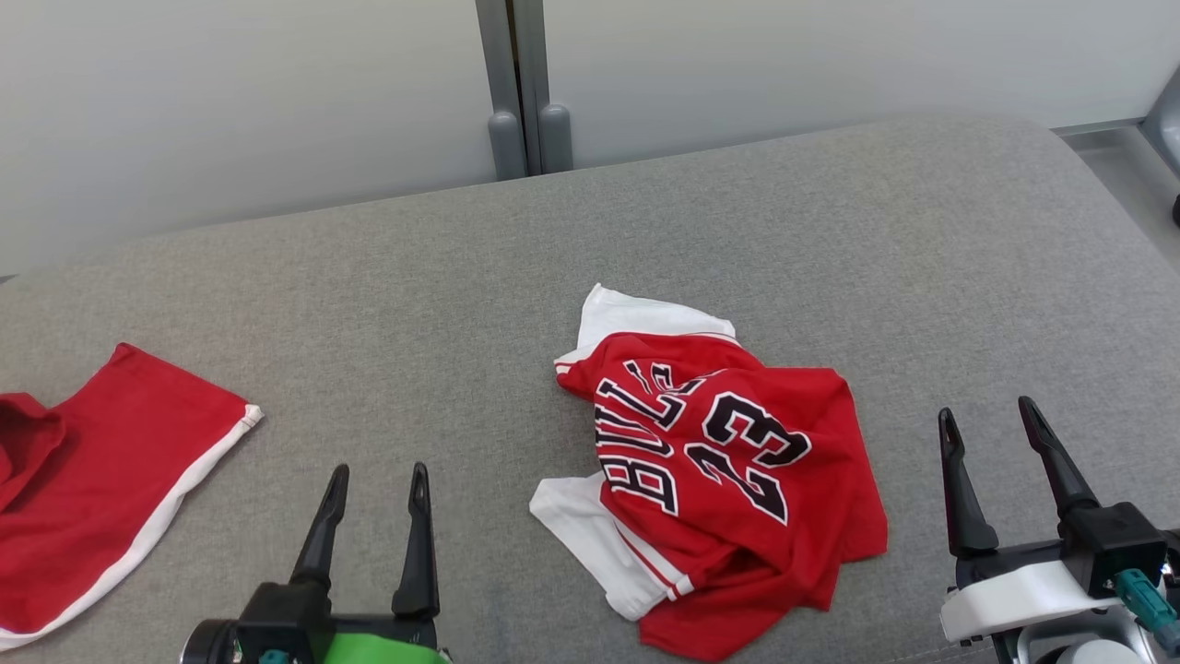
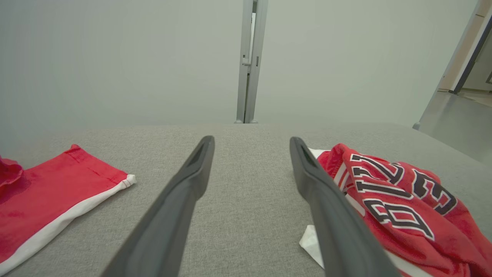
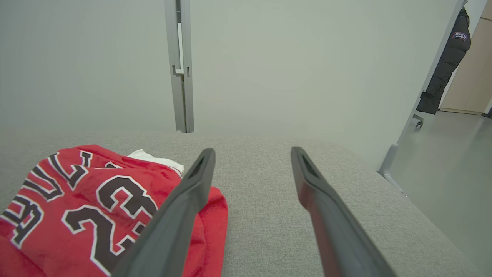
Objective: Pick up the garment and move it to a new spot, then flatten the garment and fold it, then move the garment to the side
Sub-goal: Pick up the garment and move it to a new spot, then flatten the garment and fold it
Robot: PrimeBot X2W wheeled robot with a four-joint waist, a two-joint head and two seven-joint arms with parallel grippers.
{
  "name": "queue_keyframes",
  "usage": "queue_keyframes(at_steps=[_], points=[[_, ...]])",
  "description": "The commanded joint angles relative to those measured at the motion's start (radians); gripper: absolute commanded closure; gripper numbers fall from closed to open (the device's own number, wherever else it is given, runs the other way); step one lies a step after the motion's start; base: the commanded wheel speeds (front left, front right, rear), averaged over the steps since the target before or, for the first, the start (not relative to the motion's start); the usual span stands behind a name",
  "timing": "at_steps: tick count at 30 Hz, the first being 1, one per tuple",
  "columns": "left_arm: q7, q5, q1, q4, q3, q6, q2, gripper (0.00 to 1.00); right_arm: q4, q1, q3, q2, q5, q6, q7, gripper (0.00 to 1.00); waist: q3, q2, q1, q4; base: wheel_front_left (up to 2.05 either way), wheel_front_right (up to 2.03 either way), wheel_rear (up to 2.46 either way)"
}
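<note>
A crumpled red-and-white basketball jersey with black lettering [image 1: 719, 470] lies in a heap on the grey woven-fabric padded surface [image 1: 645, 221]. We take it for the garment of the task. Our left gripper [image 1: 380, 472] hangs just left of the jersey and our right gripper [image 1: 987, 410] just right of it. Each has its two long dark fingers spread wide with nothing between them, and neither touches the cloth. Well to the left of the jersey, beyond the left gripper, lies a pair of red shorts with white trim [image 1: 101, 480], running partly off the edge of the head view. Behind the jersey, past the far edge of the padding, a grey metal post [image 1: 521, 92] stands against the pale wall.

As we judge it, no step of the task is done. The jersey is bunched, with one white panel poking out on its far side and another at its near left, and the number is twisted across the folds. The pick-up, the carry to a new spot, the flattening, the fold and the move aside all remain. With the jersey lying between our open grippers, the first grasp looks to be the step at hand.
</note>
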Motion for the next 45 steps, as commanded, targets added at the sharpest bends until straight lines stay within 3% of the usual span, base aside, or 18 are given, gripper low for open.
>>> queue_keyframes(at_steps=[1,8,16,20,25,33,40,41,42,43,45], points=[[-0.003,0.032,0.027,-0.001,0.017,-0.021,-0.011,0.0,0.002,0.01,0.0,-0.001,-0.011,-0.001,-0.003,0.0,-0.001,0.0,0.0,-0.002,0.0,0.0,0.0],[-0.003,0.124,0.099,0.023,0.108,-0.122,-0.091,0.0,0.014,0.012,0.005,0.003,-0.017,-0.001,-0.003,0.0,-0.004,0.0,0.0,0.004,0.0,0.0,0.0],[-0.003,0.155,0.096,0.065,0.151,-0.188,-0.119,0.0,0.021,-0.003,0.015,0.006,-0.016,-0.001,-0.003,0.0,0.004,0.0,0.0,0.002,0.0,0.0,0.0],[-0.003,0.166,0.04,0.115,0.121,-0.223,-0.122,0.0,0.016,-0.021,0.019,0.004,-0.011,-0.001,-0.003,0.0,0.029,0.0,0.0,-0.007,0.0,0.0,0.0],[-0.001,0.167,-0.063,0.282,0.022,-0.263,-0.122,0.0,0.012,-0.043,0.033,-0.001,-0.008,-0.001,-0.003,0.0,0.073,0.0,0.0,-0.029,0.0,0.0,0.0],[0.062,0.123,-0.262,0.558,-0.075,-0.276,-0.121,0.0,0.02,-0.073,0.045,0.002,-0.003,-0.001,-0.003,0.0,0.117,0.0,0.0,-0.078,0.0,0.0,0.0],[0.064,0.092,-0.352,0.697,-0.103,-0.264,-0.121,0.0,0.024,-0.08,0.041,0.007,0.003,-0.001,-0.003,0.0,0.129,0.0,0.0,-0.103,0.0,0.0,0.0],[0.062,0.085,-0.358,0.716,-0.112,-0.266,-0.121,0.18,0.026,-0.079,0.04,0.008,0.004,-0.001,-0.003,0.0,0.128,0.0,0.0,-0.104,0.0,0.0,0.0],[0.062,0.077,-0.363,0.73,-0.12,-0.27,-0.121,0.64,0.026,-0.078,0.039,0.008,0.004,-0.001,-0.003,0.0,0.127,0.0,0.0,-0.105,0.0,0.0,0.0],[0.061,0.065,-0.368,0.744,-0.127,-0.273,-0.121,1.0,0.027,-0.076,0.039,0.008,0.004,-0.001,-0.003,0.0,0.126,0.0,0.0,-0.106,0.0,0.0,0.0],[0.053,0.043,-0.372,0.759,-0.142,-0.281,-0.122,1.0,0.03,-0.075,0.039,0.01,0.003,-0.001,-0.003,0.0,0.122,0.0,0.0,-0.107,0.0,0.0,0.0]])
